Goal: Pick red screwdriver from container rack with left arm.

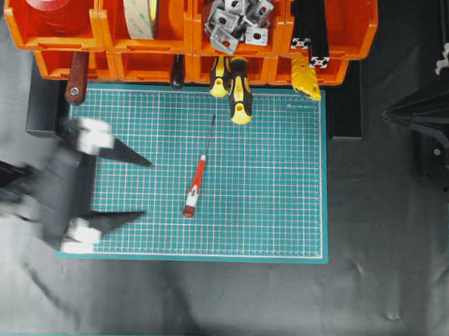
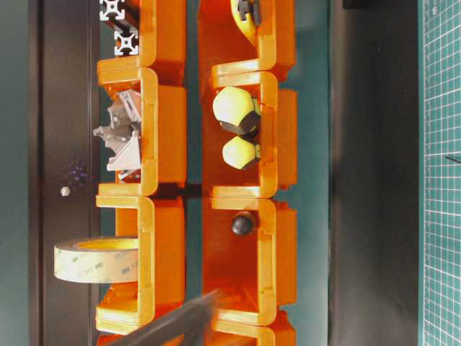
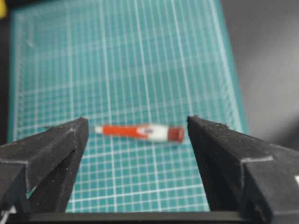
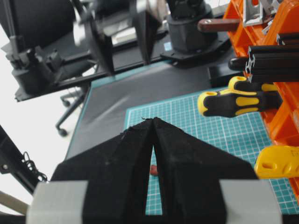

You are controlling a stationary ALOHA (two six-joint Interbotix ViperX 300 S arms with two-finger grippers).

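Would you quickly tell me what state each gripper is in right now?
Left gripper: open, holding nothing; the red screwdriver lies on the green mat beyond its fingertips.
Right gripper: closed, holding nothing.

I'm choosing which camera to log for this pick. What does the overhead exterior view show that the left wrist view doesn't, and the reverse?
Only the overhead view shows the container rack with its tape rolls, brackets and yellow-and-black screwdrivers, the whole cutting mat, and the screwdriver's thin shaft.

Only the left wrist view shows, up close, the handle framed between the two open fingers.

Both show the red screwdriver lying on the mat, outside the rack, ungripped, with the left gripper open.
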